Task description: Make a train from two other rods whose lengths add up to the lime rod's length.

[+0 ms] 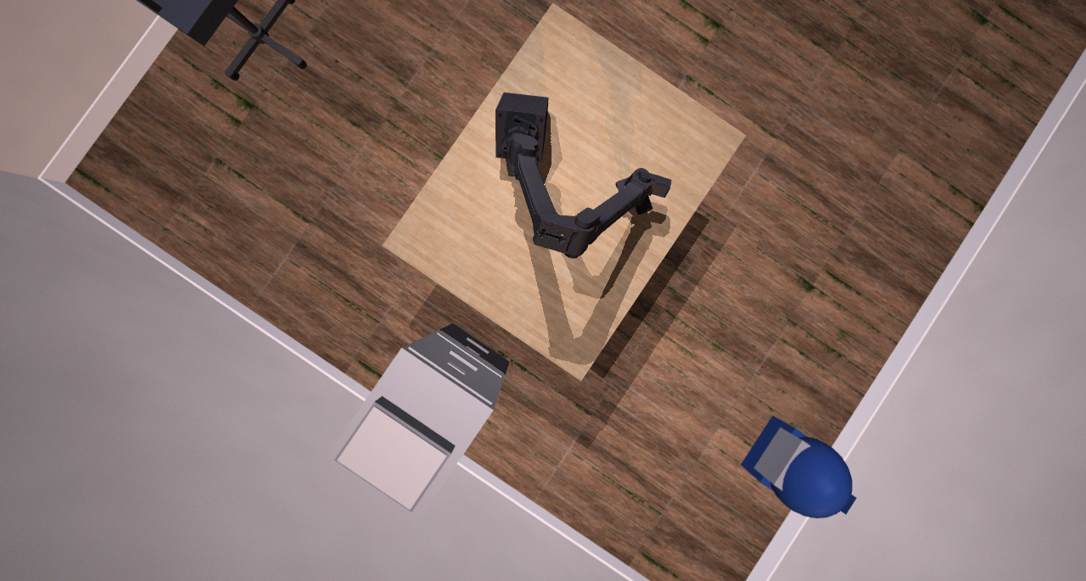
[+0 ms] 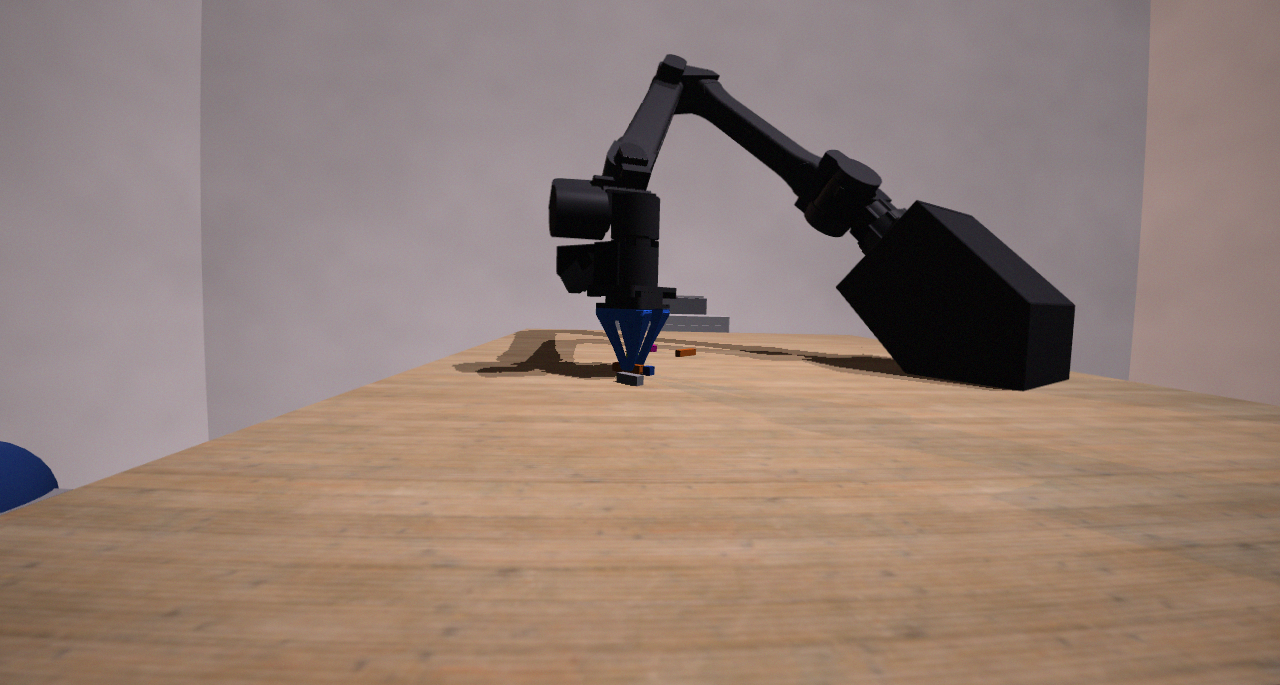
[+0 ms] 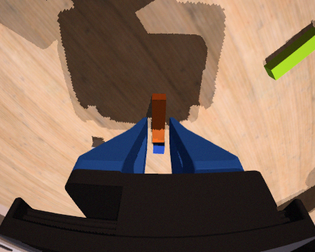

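In the wrist view an orange rod (image 3: 159,117) lies flat on the table between my gripper's blue fingers. A small blue rod (image 3: 159,150) lies just behind its near end, in line with it. The fingers stand slightly apart, with a thin gap on each side of the orange rod. The lime rod (image 3: 295,52) lies flat to the upper right, well apart. In the exterior view the gripper (image 2: 633,363) points straight down at the table, with the blue rod (image 2: 647,369) beside its tips.
A grey rod (image 2: 630,377) lies just in front of the gripper. A second orange rod (image 2: 685,351) and a magenta rod (image 2: 654,347) lie behind it. The arm's black base (image 2: 957,305) stands at the right.
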Robot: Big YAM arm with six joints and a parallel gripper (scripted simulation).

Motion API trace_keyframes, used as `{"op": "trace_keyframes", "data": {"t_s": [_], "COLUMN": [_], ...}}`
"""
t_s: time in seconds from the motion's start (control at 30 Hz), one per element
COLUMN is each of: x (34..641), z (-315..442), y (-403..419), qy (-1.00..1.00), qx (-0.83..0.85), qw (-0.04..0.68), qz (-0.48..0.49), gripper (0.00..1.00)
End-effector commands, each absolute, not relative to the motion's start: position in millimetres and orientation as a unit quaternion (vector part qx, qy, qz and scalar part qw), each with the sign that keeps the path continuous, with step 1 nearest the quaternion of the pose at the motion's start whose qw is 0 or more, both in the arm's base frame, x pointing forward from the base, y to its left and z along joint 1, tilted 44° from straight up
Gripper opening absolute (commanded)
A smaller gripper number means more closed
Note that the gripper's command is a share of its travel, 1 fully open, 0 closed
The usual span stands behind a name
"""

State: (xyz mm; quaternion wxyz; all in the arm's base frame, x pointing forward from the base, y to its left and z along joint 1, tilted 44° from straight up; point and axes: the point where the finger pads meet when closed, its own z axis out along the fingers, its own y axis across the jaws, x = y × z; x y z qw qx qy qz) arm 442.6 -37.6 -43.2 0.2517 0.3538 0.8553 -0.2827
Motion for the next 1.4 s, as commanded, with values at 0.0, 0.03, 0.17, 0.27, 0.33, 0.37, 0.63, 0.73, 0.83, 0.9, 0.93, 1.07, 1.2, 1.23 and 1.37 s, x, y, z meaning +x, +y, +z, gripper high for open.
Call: {"op": "trace_keyframes", "data": {"t_s": [0.0, 0.03, 0.17, 0.27, 0.33, 0.37, 0.63, 0.73, 0.83, 0.9, 0.93, 1.07, 1.2, 1.23, 1.37], "x": [452, 452, 452, 452, 452, 452, 456, 455, 452, 450, 449, 444, 440, 439, 438], "z": [-40, -40, -40, -40, -40, -40, -24, -16, -5, 3, 7, 23, 23, 27, 39], "y": [-38, -38, -38, -38, -38, -38, -20, -13, -3, 4, 8, 22, 28, 31, 37], "qy": [0.854, 0.854, 0.854, 0.854, 0.854, 0.854, 0.854, 0.853, 0.853, 0.853, 0.853, 0.853, 0.855, 0.855, 0.854], "qx": [0.356, 0.356, 0.356, 0.356, 0.356, 0.356, 0.353, 0.354, 0.354, 0.355, 0.355, 0.355, 0.352, 0.353, 0.356], "qw": [0.257, 0.257, 0.257, 0.257, 0.257, 0.257, 0.271, 0.273, 0.274, 0.274, 0.274, 0.274, 0.268, 0.269, 0.274], "qz": [-0.279, -0.279, -0.279, -0.279, -0.279, -0.279, -0.269, -0.268, -0.267, -0.267, -0.266, -0.265, -0.27, -0.268, -0.263], "gripper": [0.19, 0.19, 0.23, 0.23, 0.23, 0.23, 0.23, 0.23, 0.23, 0.23, 0.23, 0.23, 0.23, 0.23, 0.23]}}
